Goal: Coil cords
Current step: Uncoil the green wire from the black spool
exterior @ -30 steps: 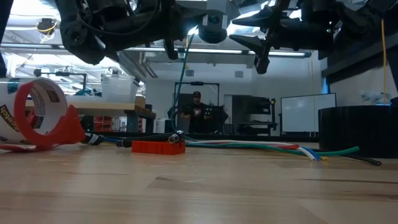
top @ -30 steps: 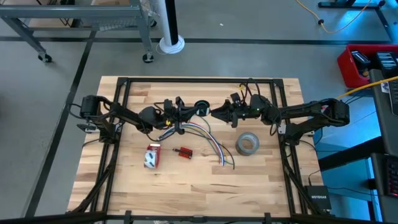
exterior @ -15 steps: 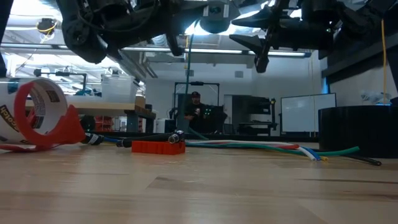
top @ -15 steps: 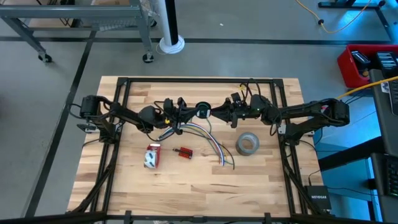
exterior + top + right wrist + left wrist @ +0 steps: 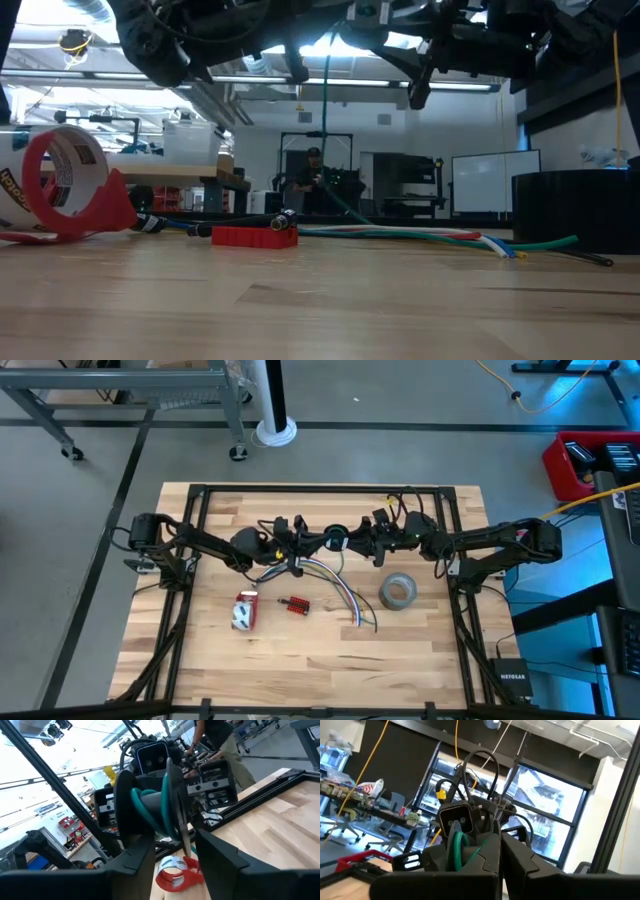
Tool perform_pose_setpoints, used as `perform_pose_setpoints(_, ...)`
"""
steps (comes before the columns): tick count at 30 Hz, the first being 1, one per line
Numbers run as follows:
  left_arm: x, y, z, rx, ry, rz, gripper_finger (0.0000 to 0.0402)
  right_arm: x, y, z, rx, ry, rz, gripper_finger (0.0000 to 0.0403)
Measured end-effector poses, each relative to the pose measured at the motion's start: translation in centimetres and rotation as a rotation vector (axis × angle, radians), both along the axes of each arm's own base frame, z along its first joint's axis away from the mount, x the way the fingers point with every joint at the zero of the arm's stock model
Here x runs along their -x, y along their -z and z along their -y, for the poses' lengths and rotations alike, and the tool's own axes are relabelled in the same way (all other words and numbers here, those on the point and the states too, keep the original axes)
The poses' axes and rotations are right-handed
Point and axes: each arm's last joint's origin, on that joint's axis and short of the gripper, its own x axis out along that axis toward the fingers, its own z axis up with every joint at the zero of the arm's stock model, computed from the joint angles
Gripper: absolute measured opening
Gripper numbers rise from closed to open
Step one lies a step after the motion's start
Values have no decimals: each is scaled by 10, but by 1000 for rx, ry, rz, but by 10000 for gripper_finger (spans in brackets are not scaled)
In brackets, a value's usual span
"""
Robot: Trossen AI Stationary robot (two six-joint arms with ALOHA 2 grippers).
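The cord is a small round coil of dark teal-green cord (image 5: 334, 539), held up over the table's middle between my two grippers. One strand (image 5: 326, 120) hangs from it down to the table. My left gripper (image 5: 312, 541) comes from the left and is shut on the coil, which shows green beside its fingers in the left wrist view (image 5: 455, 849). My right gripper (image 5: 356, 542) faces it from the right, open. Its two fingers (image 5: 220, 854) stand just short of the coil (image 5: 152, 807), one on either side of it. My left gripper pinches the coil by a thin edge, with its two fingers shut together. The fingers come level from the table's left. The coil is lifted clear and stands on edge, with one strand hanging slack to the table.
A grey tape roll (image 5: 398, 592) lies right of the middle. A red and white tape dispenser (image 5: 244, 610), a small red piece (image 5: 293, 604) and a bunch of coloured wires (image 5: 345, 595) lie on the boards below the grippers. A person (image 5: 316, 180) stands in the room behind.
My left gripper has gone toward the table's right edge with the coil, up to my right gripper's open fingers. The hanging strand has shifted the same way. My right gripper has kept its place.
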Motion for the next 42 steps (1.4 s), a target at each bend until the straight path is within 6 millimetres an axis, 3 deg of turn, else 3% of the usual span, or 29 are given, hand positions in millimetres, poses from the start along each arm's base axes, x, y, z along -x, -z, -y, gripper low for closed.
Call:
perform_pose_setpoints(3,0,0,1,-3,0,2,0,0,0,0,1,-4,0,114)
perform_pose_setpoints(8,0,-1,1,-4,0,5,0,0,0,-1,8,-38,-3,30)
perform_pose_setpoints(10,0,-1,1,-8,-2,6,0,0,1,-1,10,-40,-6,13)
perform_pose_setpoints(14,0,0,-2,-2,-6,0,0,0,2,-1,-1,-43,-26,25)
perform_pose_setpoints(22,0,1,-2,-39,-24,-18,2,0,6,-1,-13,-49,-67,10)
perform_pose_setpoints(34,-2,5,-2,-99,-22,-66,116,7,4,-1,-37,13,-128,4)
perform_pose_setpoints(42,1,2,-17,-95,-80,-50,127,14,7,-2,-62,54,-236,3)
